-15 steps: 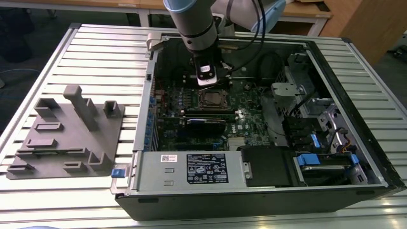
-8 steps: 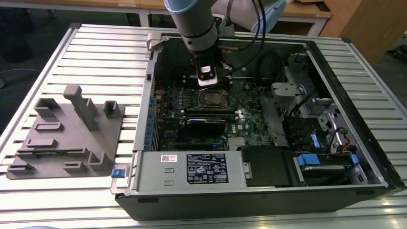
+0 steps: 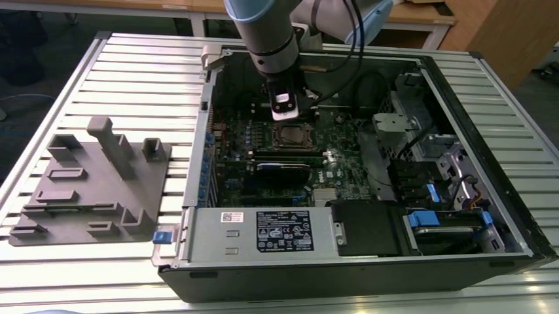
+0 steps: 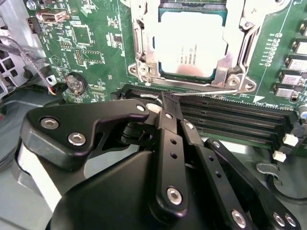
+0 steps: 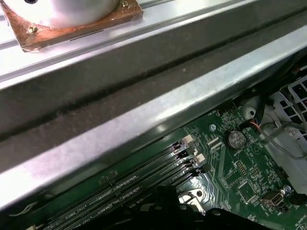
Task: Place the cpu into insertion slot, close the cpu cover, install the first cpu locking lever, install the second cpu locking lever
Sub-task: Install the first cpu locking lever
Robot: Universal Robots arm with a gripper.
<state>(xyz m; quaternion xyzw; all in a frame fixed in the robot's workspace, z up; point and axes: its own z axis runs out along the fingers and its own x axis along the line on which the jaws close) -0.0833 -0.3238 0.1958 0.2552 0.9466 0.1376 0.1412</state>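
Your case lies open on the table, board exposed. The cpu already sits in the slot with the cover down around it. Your gripper has its tips on a thin lever, fingers pinched narrow. I reckon that wire could slip off and spring loose, or the tips scrape the memory slots.

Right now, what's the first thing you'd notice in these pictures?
The big open computer case on the slatted table, with the robot arm reaching down into it. In the second wrist view, the shiny chip sits in its socket on the green board, under the metal cover, with the black gripper just beside it.
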